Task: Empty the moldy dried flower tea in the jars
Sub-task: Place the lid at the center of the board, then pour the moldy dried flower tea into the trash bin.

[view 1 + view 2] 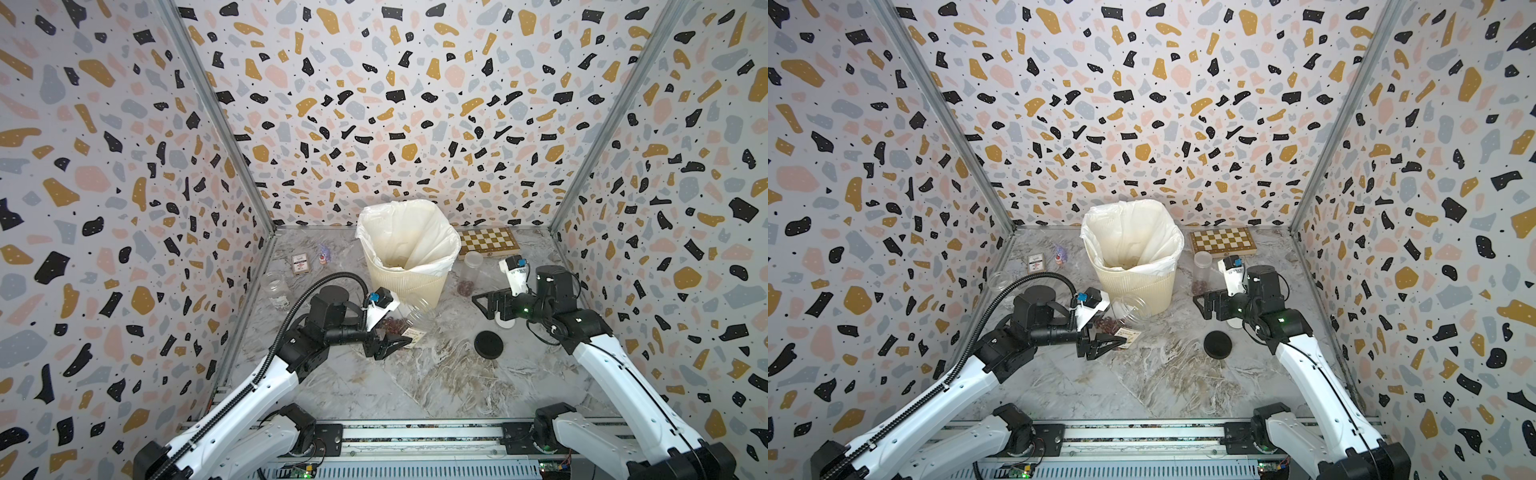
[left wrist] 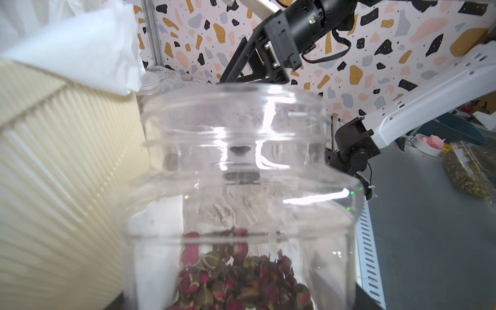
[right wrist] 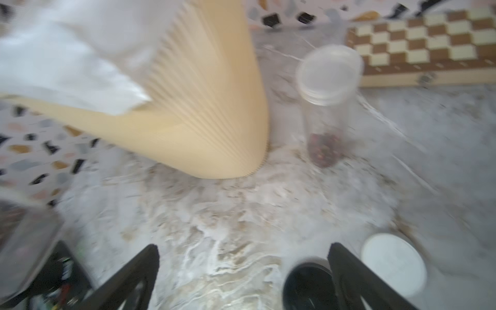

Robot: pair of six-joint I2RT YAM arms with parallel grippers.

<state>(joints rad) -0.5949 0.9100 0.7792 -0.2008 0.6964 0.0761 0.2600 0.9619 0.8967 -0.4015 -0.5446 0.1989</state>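
My left end effector (image 1: 392, 338) pinches open clear labelled jar (image 1: 411, 316), tilted, mid-worktop just beside cream ribbed bin (image 1: 415, 282). Reddish dried buds (image 2: 241, 281) pooled at jar base. I should lift mouth over bin rim before tipping. My right end effector (image 3: 241, 248) spread, empty.

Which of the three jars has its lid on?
The slim jar standing right of the cream bin, by the chessboard. A clear lid caps it. The tilted jar in front of the bin and the jar by the left wall are both open.
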